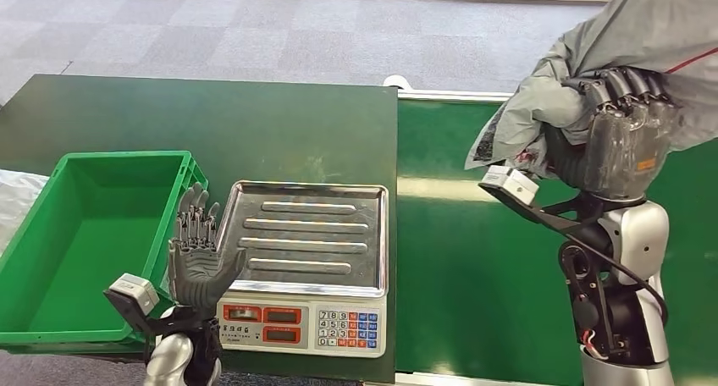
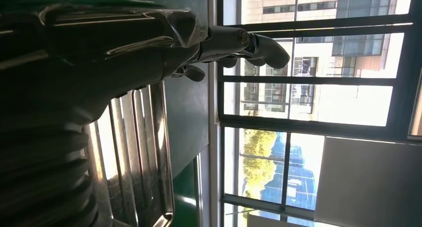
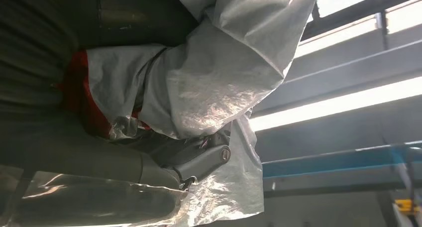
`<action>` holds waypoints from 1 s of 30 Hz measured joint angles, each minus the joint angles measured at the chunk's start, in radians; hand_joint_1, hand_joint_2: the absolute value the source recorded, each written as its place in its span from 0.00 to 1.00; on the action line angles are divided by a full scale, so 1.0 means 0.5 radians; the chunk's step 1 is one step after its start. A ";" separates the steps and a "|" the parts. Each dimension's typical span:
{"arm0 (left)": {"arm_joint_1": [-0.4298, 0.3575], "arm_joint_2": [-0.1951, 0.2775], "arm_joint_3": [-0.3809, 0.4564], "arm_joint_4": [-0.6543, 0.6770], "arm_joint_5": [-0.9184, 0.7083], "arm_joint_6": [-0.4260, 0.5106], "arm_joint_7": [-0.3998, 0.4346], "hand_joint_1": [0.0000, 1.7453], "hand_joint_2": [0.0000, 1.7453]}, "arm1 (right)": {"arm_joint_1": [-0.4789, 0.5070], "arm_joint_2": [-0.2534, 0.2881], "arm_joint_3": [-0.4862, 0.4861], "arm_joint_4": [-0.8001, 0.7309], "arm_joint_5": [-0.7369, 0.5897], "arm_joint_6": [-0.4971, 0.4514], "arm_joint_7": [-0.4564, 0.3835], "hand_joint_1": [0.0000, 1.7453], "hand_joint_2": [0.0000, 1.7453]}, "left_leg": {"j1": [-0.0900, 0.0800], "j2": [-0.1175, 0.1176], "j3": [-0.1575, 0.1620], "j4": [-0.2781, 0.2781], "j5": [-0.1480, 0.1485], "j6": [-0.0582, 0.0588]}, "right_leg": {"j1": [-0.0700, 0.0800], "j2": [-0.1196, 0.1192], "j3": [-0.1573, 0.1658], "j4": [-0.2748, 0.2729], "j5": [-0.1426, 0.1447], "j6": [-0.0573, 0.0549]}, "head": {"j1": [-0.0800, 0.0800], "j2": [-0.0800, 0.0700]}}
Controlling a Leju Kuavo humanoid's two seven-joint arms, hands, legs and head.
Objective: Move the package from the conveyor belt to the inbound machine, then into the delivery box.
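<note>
Left hand [image 1: 196,259] up front, palm open, fingers spread, holding nothing, between green crate [image 1: 51,259] and weighing scale [image 1: 305,318]. Steel scale tray [image 1: 306,234] bare. Right hand [image 1: 622,136] raised above green conveyor belt [image 1: 474,259], fingers clenched around grey plastic package [image 1: 610,39], crumpled in grasp.

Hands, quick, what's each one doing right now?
Left hand: open, holding nothing.
Right hand: closed on the grey package.
</note>
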 joint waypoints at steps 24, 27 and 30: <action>-0.053 0.033 -0.021 0.018 -0.001 -0.005 0.000 0.00 1.00 | -0.026 0.102 0.149 0.000 -0.200 -0.017 -0.090 1.00 1.00 | 0.000 0.000 -0.001 0.000 0.000 0.000 | 0.000 0.000 -0.001 0.000 0.000 0.000 | 0.000 0.000; -0.089 0.050 -0.035 0.018 -0.006 -0.005 0.011 0.00 1.00 | -0.017 0.199 0.191 0.007 -0.305 0.062 -0.153 1.00 1.00 | 0.000 0.001 0.000 0.000 0.000 0.000 | 0.001 0.000 -0.001 0.000 0.000 0.000 | 0.000 0.000; -0.106 0.060 -0.041 0.013 -0.021 0.001 0.035 0.00 1.00 | -0.030 0.290 0.258 0.047 -0.351 0.144 -0.184 1.00 1.00 | 0.001 0.001 0.000 -0.001 0.000 -0.001 | 0.001 0.000 -0.001 0.001 0.000 -0.001 | 0.000 0.000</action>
